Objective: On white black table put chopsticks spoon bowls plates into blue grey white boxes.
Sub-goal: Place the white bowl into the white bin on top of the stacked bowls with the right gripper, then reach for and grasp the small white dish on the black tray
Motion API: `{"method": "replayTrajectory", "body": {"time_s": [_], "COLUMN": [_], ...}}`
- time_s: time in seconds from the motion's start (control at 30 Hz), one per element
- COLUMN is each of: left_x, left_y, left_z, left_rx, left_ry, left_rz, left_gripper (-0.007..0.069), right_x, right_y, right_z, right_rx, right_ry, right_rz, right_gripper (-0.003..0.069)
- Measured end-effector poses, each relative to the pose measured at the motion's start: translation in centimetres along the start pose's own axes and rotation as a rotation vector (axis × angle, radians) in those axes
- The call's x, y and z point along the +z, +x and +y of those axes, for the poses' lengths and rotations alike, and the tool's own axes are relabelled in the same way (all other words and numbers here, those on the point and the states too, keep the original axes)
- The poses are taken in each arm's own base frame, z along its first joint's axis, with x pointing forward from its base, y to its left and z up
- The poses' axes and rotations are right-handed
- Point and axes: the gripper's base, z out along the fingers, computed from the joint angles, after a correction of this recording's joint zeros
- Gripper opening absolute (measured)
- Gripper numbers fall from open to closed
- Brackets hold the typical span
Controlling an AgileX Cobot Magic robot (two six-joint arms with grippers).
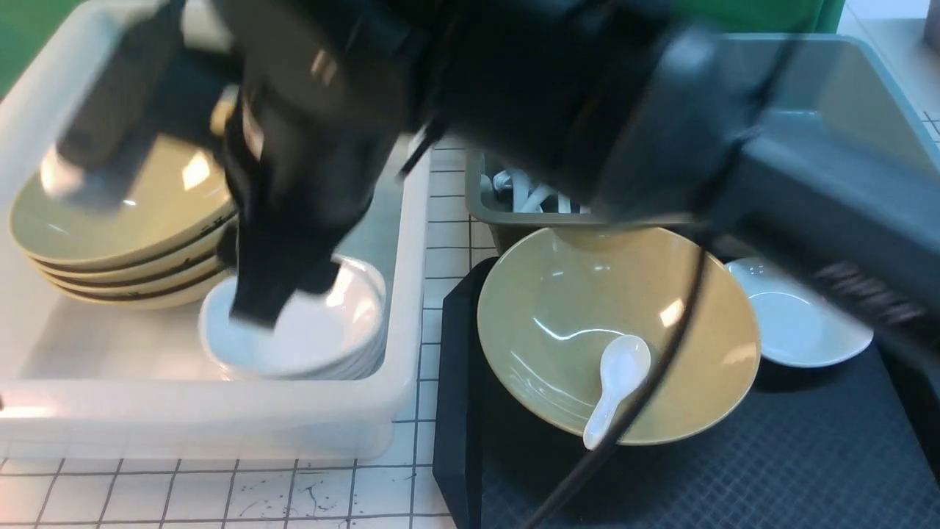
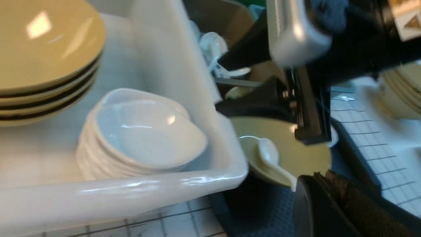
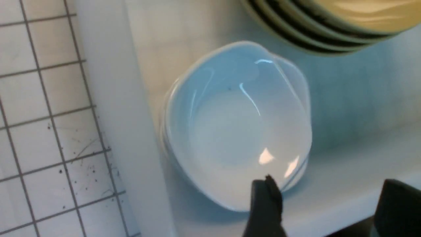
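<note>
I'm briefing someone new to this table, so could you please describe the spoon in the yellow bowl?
On the black tray sits one wide yellow bowl. The spoon lies in it, glossy white, its handle over the rim; the other white spoons are in the grey box.

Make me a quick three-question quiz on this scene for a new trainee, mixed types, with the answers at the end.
1. Multiple choice: What rests in the yellow bowl on the black tray?
A) chopsticks
B) a white spoon
C) a stack of white dishes

2. True or false: In the big white box, the stacked white dishes sit inside the top yellow bowl of the stack.

3. Fill in the blank: The right gripper has its jaws ____, with no dish between them.

Key: 1. B; 2. False, they sit beside that stack; 3. open
</note>
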Motion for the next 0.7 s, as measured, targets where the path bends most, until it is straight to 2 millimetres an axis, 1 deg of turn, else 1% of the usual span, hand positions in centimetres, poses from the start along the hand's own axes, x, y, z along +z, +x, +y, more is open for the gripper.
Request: {"method": "replayTrajectory", "body": {"time_s": [0.13,0.2,0.23,0.27,0.3,0.33,0.37,0.43,0.47,0.5,0.57,0.63,0.7], "left_x": [0.6,1.4,1.6,2.0,2.3,2.7,2.9,3.6,3.9,4.2,4.6,5.0,5.4], "left_y": [-0.4,-0.6,-0.7,-0.8,-0.8,-0.9,-1.0,-1.2,-1.3,-1.3,-1.5,-1.6,-1.8], "left_z": [-0.5,-0.7,-0.7,-0.8,-0.8,-0.9,-0.9,-1.0,-1.1,-1.1,-1.3,-1.6,-1.9], "left_rx": [0.011,0.032,0.04,0.043,0.048,0.054,0.056,0.069,0.08,0.087,0.089,0.096,0.101], "left_ry": [0.044,0.059,0.06,0.062,0.065,0.067,0.068,0.074,0.079,0.085,0.102,0.133,0.164], "left_rz": [-0.005,0.012,0.018,0.029,0.037,0.045,0.052,0.061,0.062,0.066,0.07,0.068,0.054], "left_gripper": [0.0,0.0,0.0,0.0,0.0,0.0,0.0,0.0,0.0,0.0,0.0,0.0,0.0], "right_x": [-3.1,-5.6,-6.1,-7.0,-7.4,-8.0,-7.8,-8.2,-7.9,-7.5,-6.2,-4.6,-3.1], "right_y": [0.6,2.6,3.3,5.0,6.3,8.4,9.8,14.0,16.5,18.2,22.0,25.5,28.2], "right_z": [-0.7,-1.9,-2.4,-3.2,-3.8,-4.5,-4.8,-6.0,-6.4,-6.7,-7.0,-7.4,-7.9], "right_rx": [0.045,0.12,0.144,0.19,0.222,0.267,0.289,0.382,0.427,0.458,0.528,0.576,0.59], "right_ry": [0.022,0.037,0.045,0.059,0.072,0.089,0.093,0.127,0.138,0.145,0.148,0.138,0.13], "right_rz": [-0.035,-0.022,-0.012,0.016,0.04,0.08,0.119,0.204,0.269,0.314,0.433,0.536,0.574], "right_gripper": [0.0315,0.0229,0.0209,0.0189,0.0176,0.0169,0.0165,0.0163,0.0164,0.0167,0.0182,0.0216,0.026]}}
